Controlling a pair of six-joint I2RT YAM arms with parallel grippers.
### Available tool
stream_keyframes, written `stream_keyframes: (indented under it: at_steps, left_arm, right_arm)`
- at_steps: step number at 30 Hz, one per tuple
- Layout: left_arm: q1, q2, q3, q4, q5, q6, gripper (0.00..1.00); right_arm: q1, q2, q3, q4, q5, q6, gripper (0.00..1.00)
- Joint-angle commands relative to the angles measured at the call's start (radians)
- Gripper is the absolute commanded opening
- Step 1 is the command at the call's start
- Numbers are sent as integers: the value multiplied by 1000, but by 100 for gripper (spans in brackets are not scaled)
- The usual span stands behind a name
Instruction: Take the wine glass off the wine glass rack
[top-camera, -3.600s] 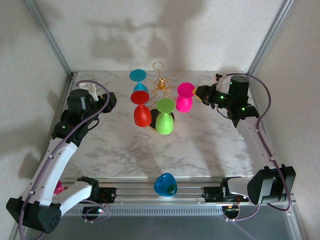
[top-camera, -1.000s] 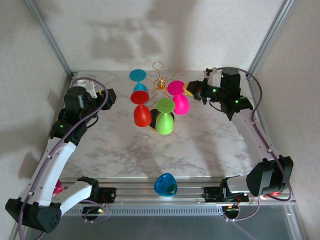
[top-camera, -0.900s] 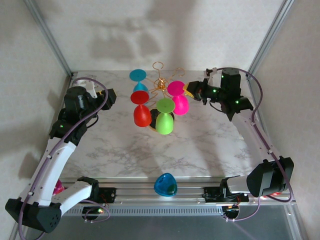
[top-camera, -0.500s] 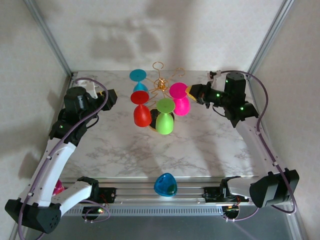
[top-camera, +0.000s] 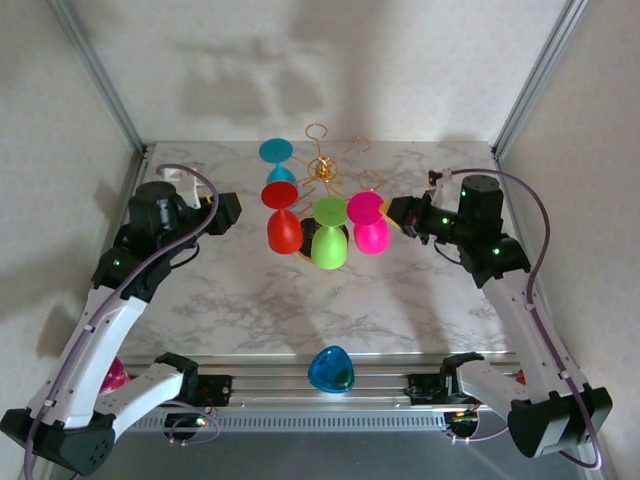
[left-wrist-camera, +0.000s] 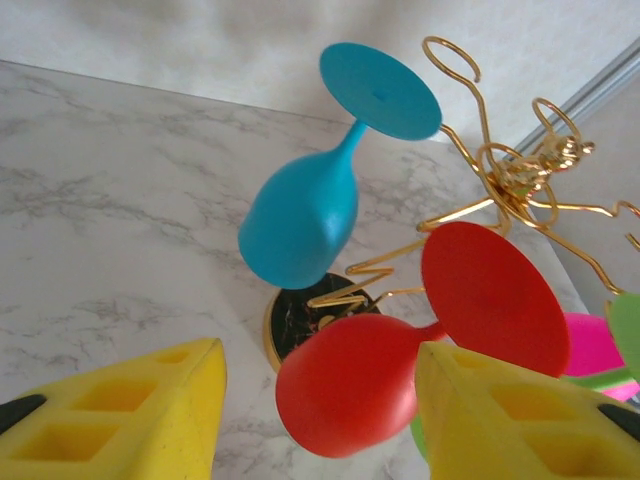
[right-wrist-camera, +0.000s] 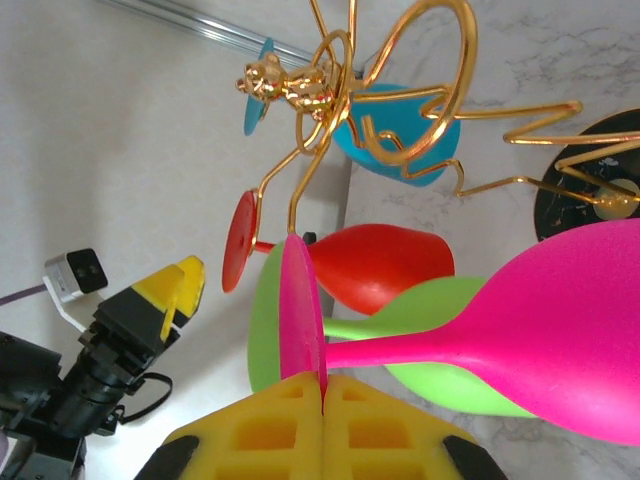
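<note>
1. The right claw (right-wrist-camera: 323, 400) is clamped shut on the pink wine glass (right-wrist-camera: 560, 340). Its yellow pads (right-wrist-camera: 295, 400) are pressed together on the lower rim of the thin foot, just beside the stem. The bowl is carried out toward 3 o'clock in the wrist view.
2. The left claw (left-wrist-camera: 318, 400) is held about half open with nothing between its pads. It is aimed at the red glass (left-wrist-camera: 350, 385) and the teal glass (left-wrist-camera: 300, 215).
3. The held glass is judged to be matte moulded plastic: light, stiff and unlikely to break. The foot rim is a narrow purchase and the bowl's weight sits well off to one side, so some pivoting in the pads is to be expected. A hold on the stem close under the foot is judged steadier.
4. From above, the glass is found foot-up at about 4 o'clock from the post of the wine glass rack (top-camera: 322, 168), just beside the green glass (top-camera: 328, 235). It appears free of the gold wire arms, and an empty loop is seen at its 12 o'clock.
5. Around the post, the green glass is hung at 6 o'clock, the red at 7 o'clock and the teal at 10 o'clock.
6. The surface (top-camera: 300, 300) is marble-patterned and looks smooth and hard, so a set-down glass may slide. A blue glass (top-camera: 330, 370) is lying at the near rail, at 6 o'clock.
7. The cell is closed in by pale walls and metal corner posts.
</note>
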Motion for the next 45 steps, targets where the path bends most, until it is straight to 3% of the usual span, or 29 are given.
stream_keyframes:
  at_steps: [1, 13, 22, 28, 35, 45]
  left_arm:
    - [-29, -20, 44, -88, 26, -16, 53]
    - [-123, -54, 41, -225, 91, -96, 52]
    - [-288, -62, -24, -169, 84, -199, 51]
    - [-476, -24, -36, -140, -17, -247, 51]
    - [-627, 38, -38, -103, -82, -297, 51]
    - [-661, 64, -104, 0, -65, -371, 53]
  right_arm:
    - [9, -54, -41, -29, 8, -25, 0]
    - [8, -202, -164, -127, 0, -119, 0]
    - [21, -306, -231, -182, 34, -196, 0]
    - [136, -336, -216, -280, 176, -318, 0]
    - [252, -364, -243, -289, 306, -384, 0]
    - [471, -367, -240, -297, 567, -523, 0]
